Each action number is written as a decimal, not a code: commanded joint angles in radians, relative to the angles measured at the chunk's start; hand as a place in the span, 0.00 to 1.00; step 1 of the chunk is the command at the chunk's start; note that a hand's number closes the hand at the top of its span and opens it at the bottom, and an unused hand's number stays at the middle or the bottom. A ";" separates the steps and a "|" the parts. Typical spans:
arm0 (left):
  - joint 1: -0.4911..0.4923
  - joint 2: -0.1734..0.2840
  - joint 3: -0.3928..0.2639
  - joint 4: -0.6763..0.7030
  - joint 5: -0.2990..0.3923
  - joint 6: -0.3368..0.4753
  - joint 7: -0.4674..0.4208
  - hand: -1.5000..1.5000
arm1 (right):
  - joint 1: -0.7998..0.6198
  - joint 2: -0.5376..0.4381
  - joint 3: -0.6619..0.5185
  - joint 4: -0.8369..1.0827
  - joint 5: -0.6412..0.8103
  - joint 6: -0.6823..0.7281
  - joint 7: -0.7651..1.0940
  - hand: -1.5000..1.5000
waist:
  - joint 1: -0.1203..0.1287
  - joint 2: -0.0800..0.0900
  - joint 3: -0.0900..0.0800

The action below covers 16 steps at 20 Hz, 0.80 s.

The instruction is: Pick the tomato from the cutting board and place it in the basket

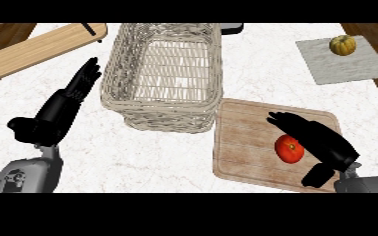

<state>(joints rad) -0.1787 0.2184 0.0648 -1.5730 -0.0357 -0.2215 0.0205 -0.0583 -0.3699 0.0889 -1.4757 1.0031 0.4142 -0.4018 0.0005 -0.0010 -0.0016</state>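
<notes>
Two hands in my view over white marbled counter (pixel 148 155). Tomato (pixel 289 149) sits on wooden cutting board (pixel 244 140), right of wicker basket (pixel 164 75). Right hand (pixel 314 137) above board, fingers straight, just beside tomato; contact I cannot tell. Left hand (pixel 63 107) rests left of basket, fingers straight. Small squash (pixel 342 45) on grey mat (pixel 332 62) far right; light wooden board (pixel 48 47) top left.

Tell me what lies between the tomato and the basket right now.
In the head view, only bare cutting board lies between the tomato and the basket; the right hand sits beside the tomato, not between.
</notes>
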 commanded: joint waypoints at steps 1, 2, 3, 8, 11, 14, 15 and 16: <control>0.057 -0.028 -0.020 -0.046 -0.019 0.003 -0.021 0.50 | -0.051 -0.002 -0.004 0.116 0.019 -0.001 -0.049 0.00 | 0.003 0.001 0.002; -0.014 -0.004 0.003 -0.056 -0.001 -0.005 0.066 0.50 | -0.014 -0.003 0.016 0.024 0.015 0.055 -0.026 1.00 | 0.000 0.000 0.002; 0.016 -0.054 -0.053 -0.061 -0.048 0.036 0.059 0.50 | 0.056 -0.022 0.044 -0.002 0.048 0.001 -0.057 1.00 | -0.002 0.000 0.002; 0.017 -0.019 0.010 -0.034 -0.016 -0.005 0.008 0.50 | -0.010 -0.001 0.048 0.095 0.094 -0.047 -0.085 1.00 | 0.000 0.001 0.002; -0.004 -0.046 -0.005 0.087 -0.052 0.015 -0.067 0.50 | 0.022 -0.010 0.094 0.025 0.140 -0.084 -0.099 1.00 | -0.005 0.002 0.001; -0.029 -0.041 -0.003 0.023 -0.041 0.019 -0.001 0.50 | 0.027 0.161 0.215 -0.082 0.235 -0.078 0.115 1.00 | -0.008 -0.001 0.001; -0.021 -0.044 -0.005 0.016 -0.020 0.001 -0.009 0.50 | 0.013 0.281 0.280 -0.038 0.283 -0.096 0.216 1.00 | 0.004 -0.001 0.000; 0.000 -0.028 -0.006 -0.010 -0.032 0.001 0.008 0.50 | 0.022 0.331 0.313 -0.094 0.303 -0.063 0.287 1.00 | 0.008 -0.008 -0.001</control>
<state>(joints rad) -0.1797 0.1799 0.0564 -1.5719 -0.0721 -0.2114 0.0112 -0.0513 -0.2570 0.2466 -1.5073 1.2141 0.3371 -0.3272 -0.0044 -0.0133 -0.0178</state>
